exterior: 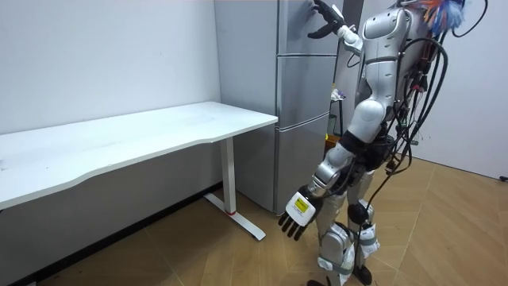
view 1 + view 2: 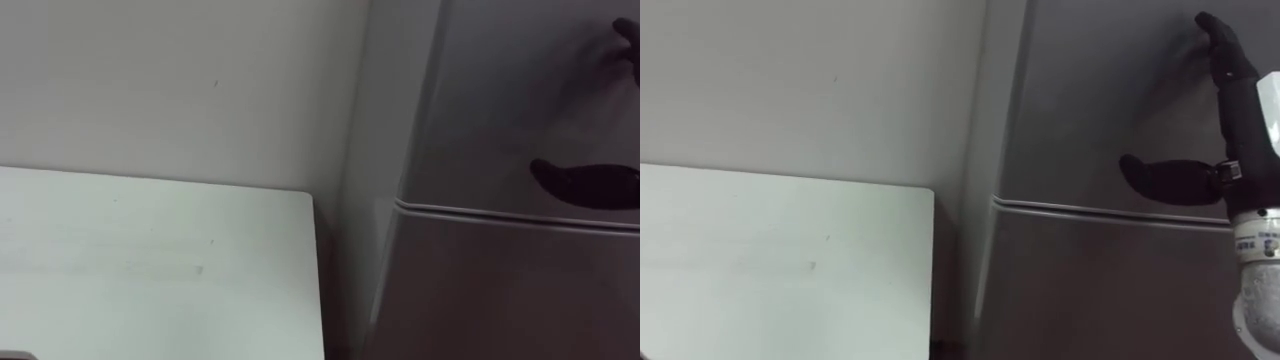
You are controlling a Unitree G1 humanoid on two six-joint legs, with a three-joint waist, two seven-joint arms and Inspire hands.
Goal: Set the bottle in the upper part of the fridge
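Observation:
A tall grey fridge (image 1: 305,111) stands in the corner with all three doors closed. My right hand (image 2: 1238,100) is raised in front of the upper fridge door (image 2: 1100,100), fingers straight and pointing up, thumb (image 2: 588,185) stretched sideways just above the seam to the middle door (image 2: 1110,290). In the room view that right hand (image 1: 325,17) is high in front of the door. My left hand (image 1: 298,213) hangs at my side near knee height, fingers relaxed and holding nothing. I stand close in front of the fridge.
A white desk (image 2: 150,260) stands against the wall left of the fridge, its corner close to the fridge's side. In the room view the white desk (image 1: 119,139) stands on white legs over a wooden floor (image 1: 198,254).

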